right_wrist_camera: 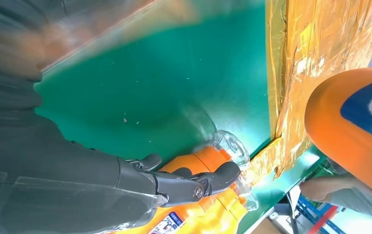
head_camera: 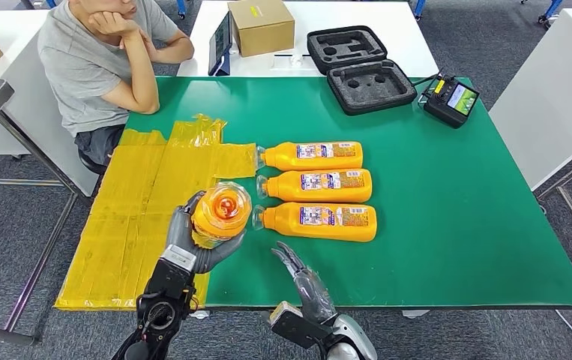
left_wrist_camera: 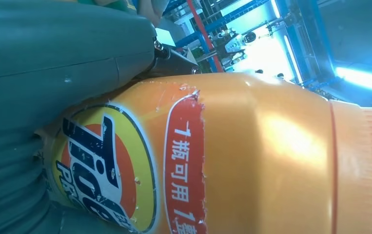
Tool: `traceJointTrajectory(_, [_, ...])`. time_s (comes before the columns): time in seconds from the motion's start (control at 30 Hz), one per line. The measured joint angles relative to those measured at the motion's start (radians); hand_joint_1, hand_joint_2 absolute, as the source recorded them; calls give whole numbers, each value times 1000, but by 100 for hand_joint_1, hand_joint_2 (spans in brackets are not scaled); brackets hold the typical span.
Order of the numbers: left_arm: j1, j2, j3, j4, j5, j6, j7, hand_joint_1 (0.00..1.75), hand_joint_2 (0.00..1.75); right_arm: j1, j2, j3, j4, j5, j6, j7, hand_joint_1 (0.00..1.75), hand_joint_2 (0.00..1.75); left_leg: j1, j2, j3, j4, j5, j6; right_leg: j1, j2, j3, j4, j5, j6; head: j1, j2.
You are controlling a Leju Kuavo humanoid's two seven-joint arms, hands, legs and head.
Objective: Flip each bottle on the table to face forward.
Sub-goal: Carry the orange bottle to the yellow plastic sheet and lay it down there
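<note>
Table edge: the left hand [head_camera: 193,244] is holding one orange bottle [head_camera: 221,214] above the near edge of the green table [head_camera: 447,225], where the green top is meeting the yellow taped sheet [head_camera: 140,217].
Open room: a wide bare stretch of green is lying to the right of the bottle row; the near strip in front of the row is where the right hand [head_camera: 301,277] is hovering.
Right hand: its fingers are spread apart and gripping nothing, close to the nearest lying bottle [head_camera: 320,221].
Row: three bottles are lying on their sides, caps toward the sheet, the middle bottle [head_camera: 318,185] and the far bottle [head_camera: 314,155] just beside each other.
Case: a black foam case [head_camera: 361,67] is lying open at the far side, its cut-outs holding nothing I can make out.
Box: a cardboard box [head_camera: 262,26] is sitting shut on the white table [head_camera: 387,30].
Controller: a black controller [head_camera: 451,99] is resting near the case.
Person: a person in a grey shirt [head_camera: 95,60] is sitting at the far left corner.
Writing: in the left wrist view the held bottle's label [left_wrist_camera: 106,170] is showing "Tide" and a red band with Chinese characters.
</note>
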Motion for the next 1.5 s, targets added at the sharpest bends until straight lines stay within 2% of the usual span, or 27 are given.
traceJointTrajectory(0.03, [0, 1, 0, 0, -26, 26, 0, 107, 175, 0, 0, 0, 0, 0, 0, 0, 0, 175, 0, 0, 0, 0, 0, 0, 0, 0, 0, 0, 0, 0, 0, 0])
traceJointTrajectory(0.1, [0, 1, 0, 0, -108, 114, 0, 120, 175, 0, 0, 1, 0, 3, 1, 0, 0, 175, 0, 0, 0, 0, 0, 0, 0, 0, 0, 0, 0, 0, 0, 0])
traceJointTrajectory(0.17, [-3, 2, 0, -1, -181, 192, 2, 120, 175, -1, 1, 2, 0, 7, 2, 0, 0, 175, 0, 0, 0, 0, 0, 0, 0, 0, 0, 0, 0, 0, 0, 0])
traceJointTrajectory(0.23, [-5, 2, 1, -1, -211, 220, 6, 120, 175, -1, 4, 3, 0, 10, 3, 0, 0, 175, 0, 0, 0, 0, 0, 0, 0, 0, 0, 0, 0, 0, 0, 0])
traceJointTrajectory(0.5, [-8, 2, 0, 0, -236, 227, 21, 175, 175, -2, 6, 4, 0, 12, 5, 0, 0, 175, 0, 0, 0, 0, 0, 0, 0, 0, 0, 0, 0, 0, 0, 0])
traceJointTrajectory(0.63, [-16, 6, -2, 7, -307, 199, 84, 175, 175, -2, 6, 4, 0, 12, 5, 0, 0, 175, 0, 0, 0, 0, 0, 0, 0, 0, 0, 0, 0, 0, 0, 0])
traceJointTrajectory(0.77, [-35, 27, -5, 28, -474, 139, 188, 175, 175, -2, 5, 4, 0, 12, 10, 0, 0, 175, 0, 0, 0, 0, 0, 0, 0, 0, 0, 0, 0, 0, 0, 0])
traceJointTrajectory(0.87, [-51, 57, -5, 40, -583, 93, 247, 175, 175, -2, 5, 3, 0, 10, 13, -1, 0, 175, 0, 0, 0, 0, 0, 0, 0, 0, 0, 0, 0, 0, 0, 0])
traceJointTrajectory(1.0, [-82, 108, 0, 58, -574, -33, 268, 175, 175, -2, 5, 3, 2, 0, 13, -11, 0, 175, 0, 0, 0, 0, 0, 0, 0, 0, 0, 0, 0, 0, 0, 0])
traceJointTrajectory(1.1, [-99, 155, -2, 74, -619, -89, 299, 175, 175, -3, 5, 3, 7, -10, 14, -22, 0, 175, 0, 1, 0, 0, 0, 0, 0, 0, 0, 1, 0, 0, 0, 0])
traceJointTrajectory(1.33, [-111, 294, 1, 109, -690, -131, 339, 175, 175, -25, 5, 4, 42, -29, 23, -58, 0, 175, 1, 1, 0, 0, 1, -1, 1, 1, -1, 1, 0, 0, 0, 0])
traceJointTrajectory(1.5, [-117, 365, 1, 122, -742, -180, 364, 173, 175, -60, 5, 18, 95, -52, 22, -74, 0, 175, 1, 1, 0, 0, 1, -1, 1, 1, -1, 1, 0, 0, 0, 0])
